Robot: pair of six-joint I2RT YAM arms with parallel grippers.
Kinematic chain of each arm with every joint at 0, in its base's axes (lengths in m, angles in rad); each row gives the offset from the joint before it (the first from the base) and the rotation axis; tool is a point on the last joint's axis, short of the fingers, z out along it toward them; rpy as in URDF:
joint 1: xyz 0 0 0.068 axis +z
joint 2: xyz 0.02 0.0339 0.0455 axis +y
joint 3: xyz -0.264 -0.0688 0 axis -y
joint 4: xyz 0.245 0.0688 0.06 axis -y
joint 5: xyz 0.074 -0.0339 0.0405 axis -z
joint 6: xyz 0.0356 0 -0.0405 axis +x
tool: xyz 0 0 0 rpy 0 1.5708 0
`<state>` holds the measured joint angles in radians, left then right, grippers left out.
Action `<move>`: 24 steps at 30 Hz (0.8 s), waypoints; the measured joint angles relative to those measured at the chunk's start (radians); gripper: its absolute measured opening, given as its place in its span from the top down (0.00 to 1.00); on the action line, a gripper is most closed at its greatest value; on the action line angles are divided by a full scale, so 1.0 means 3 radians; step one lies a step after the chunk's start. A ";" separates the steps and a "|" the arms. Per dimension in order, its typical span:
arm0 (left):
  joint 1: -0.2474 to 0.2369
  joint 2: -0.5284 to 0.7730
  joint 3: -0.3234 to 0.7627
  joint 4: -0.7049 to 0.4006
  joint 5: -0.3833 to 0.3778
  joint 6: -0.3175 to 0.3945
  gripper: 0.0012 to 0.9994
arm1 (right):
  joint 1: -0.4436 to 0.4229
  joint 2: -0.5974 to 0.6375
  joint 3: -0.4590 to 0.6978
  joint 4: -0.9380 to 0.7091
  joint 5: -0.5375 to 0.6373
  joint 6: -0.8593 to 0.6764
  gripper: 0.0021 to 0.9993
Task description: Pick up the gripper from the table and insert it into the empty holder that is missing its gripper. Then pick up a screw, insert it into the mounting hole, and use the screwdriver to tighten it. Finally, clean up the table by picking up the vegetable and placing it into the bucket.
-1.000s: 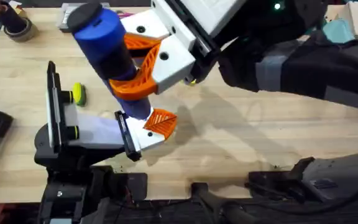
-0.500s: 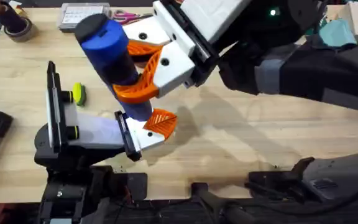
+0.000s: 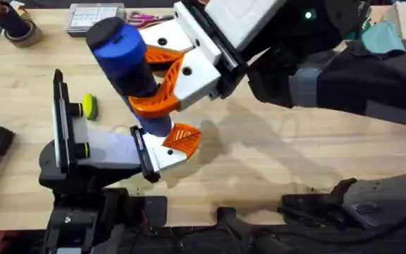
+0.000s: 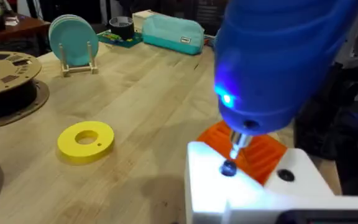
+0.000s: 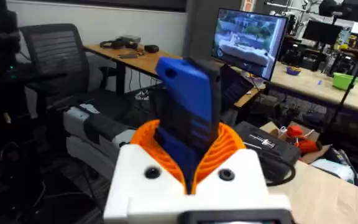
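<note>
The screwdriver (image 3: pixel 129 74) stands nearly upright over the holder (image 3: pixel 162 159), clamped between the orange pads of the right gripper (image 3: pixel 162 81). In the left wrist view its metal bit (image 4: pixel 236 144) rests on a dark screw head (image 4: pixel 228 168) in the white mount, a blue lamp lit just above, and an orange pad (image 4: pixel 253 149) sits seated just behind the screw. The holder belongs to the left gripper (image 3: pixel 104 144), whose jaws stand wide apart with nothing between them.

Room to move: the table (image 3: pixel 280 148) lies bare to the right of the holder. A yellow-green piece (image 3: pixel 88 106) lies close beside the left jaw. At the far edge lie a tape roll (image 3: pixel 20 32) and scissors (image 3: pixel 143 17).

No writing is legible anywhere.

The left wrist view adds a yellow ring (image 4: pixel 86 140), a brown spool (image 4: pixel 5 84), teal plates in a rack (image 4: pixel 73 40) and a teal case (image 4: pixel 169 32). The right wrist view shows the screwdriver's blue body (image 5: pixel 188 109) in the pads, with office chairs and monitors behind.
</note>
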<state>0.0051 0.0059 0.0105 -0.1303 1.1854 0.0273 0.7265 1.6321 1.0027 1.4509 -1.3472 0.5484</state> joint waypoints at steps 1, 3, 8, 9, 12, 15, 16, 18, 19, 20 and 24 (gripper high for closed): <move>0.0000 0.0000 0.0000 0.0000 0.0000 0.0000 1.00 | 0.0000 0.0000 0.0000 0.0000 0.0000 0.0000 0.98; 0.0000 0.0000 0.0000 0.0000 0.0000 0.0000 1.00 | 0.0000 0.0000 0.0000 -0.0002 0.0000 -0.0001 0.98; 0.0000 0.0000 0.0000 0.0000 0.0000 0.0000 1.00 | 0.0000 0.0010 0.0000 -0.0067 0.0006 -0.0010 0.98; 0.0000 0.0001 0.0000 0.0000 0.0000 0.0000 1.00 | 0.0000 0.0019 0.0000 -0.0067 0.0011 -0.0011 0.98; 0.0000 0.0000 0.0000 0.0000 0.0000 0.0000 1.00 | 0.0000 0.0044 0.0000 -0.0075 0.0016 -0.0019 0.98; 0.0000 0.0000 0.0000 0.0000 0.0000 0.0000 1.00 | 0.0000 0.0056 0.0000 -0.0076 0.0026 -0.0037 0.98; 0.0000 0.0000 0.0000 0.0000 0.0000 0.0000 1.00 | 0.0000 0.0056 0.0000 -0.0076 0.0028 -0.0037 0.98; 0.0000 0.0001 0.0000 0.0000 0.0000 0.0000 1.00 | 0.0002 0.0056 0.0000 -0.0076 0.0028 -0.0045 0.98; 0.0000 0.0001 0.0000 0.0000 0.0000 0.0000 1.00 | 0.0005 0.0056 0.0000 -0.0076 0.0028 -0.0050 0.98; 0.0000 0.0000 0.0000 0.0000 0.0000 0.0000 1.00 | 0.0006 0.0056 0.0000 -0.0076 0.0028 -0.0052 0.98; 0.0000 0.0000 0.0000 0.0000 0.0000 0.0000 1.00 | 0.0009 0.0056 0.0000 -0.0099 0.0028 -0.0062 0.98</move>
<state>0.0051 0.0059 0.0105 -0.1303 1.1854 0.0273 0.7292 1.6489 1.0027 1.4213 -1.3388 0.5297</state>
